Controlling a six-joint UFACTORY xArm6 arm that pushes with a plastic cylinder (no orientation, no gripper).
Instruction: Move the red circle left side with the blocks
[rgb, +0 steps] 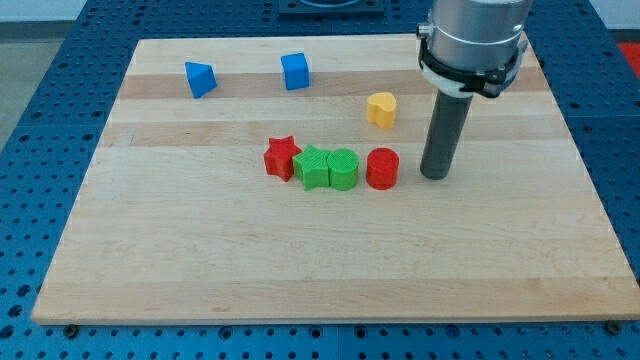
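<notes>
The red circle (382, 168) stands on the wooden board, at the right end of a row of blocks. To its left sit a green round block (343, 169), a green star (312, 167) and a red star (282, 157). The red circle stands a small gap apart from the green round block. My tip (434, 175) rests on the board just to the right of the red circle, with a small gap between them.
A yellow heart (381, 109) lies above the red circle. A blue triangle-like block (200, 78) and a blue cube (295, 71) sit near the view's top left. The board's edge (330, 320) runs along the view's bottom.
</notes>
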